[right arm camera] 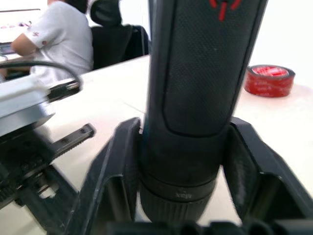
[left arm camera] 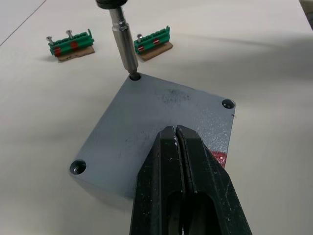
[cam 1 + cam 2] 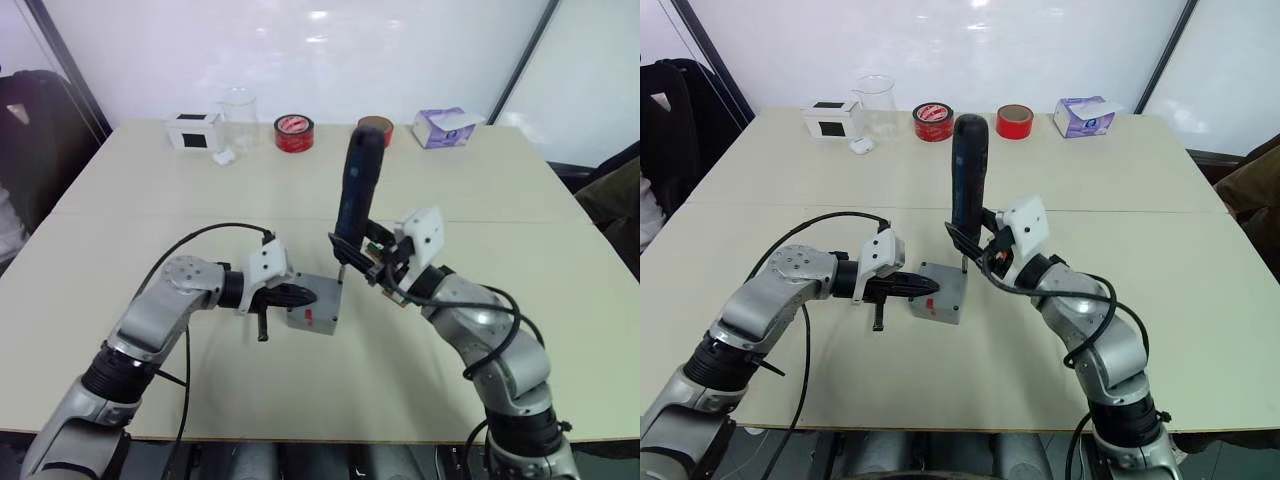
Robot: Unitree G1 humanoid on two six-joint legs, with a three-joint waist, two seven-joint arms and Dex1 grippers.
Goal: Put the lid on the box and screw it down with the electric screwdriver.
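Bit's in the corner hole, and this is where it could slip

The lid sits on the box at center frame, and my electric screwdriver stands nearly upright with its bit in the far corner hole. The right gripper clamps the driver's barrel; the left gripper, fingers pressed together, rests on the lid. I reckon any tilt cams the bit out, or torque spins the box from under that light hold.

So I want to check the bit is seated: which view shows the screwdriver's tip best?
The left wrist view: the electric screwdriver bit sits in a corner hole of the lid. Both eye views show the whole tool upright, with its tip small. The right wrist view shows its black body in the right gripper.
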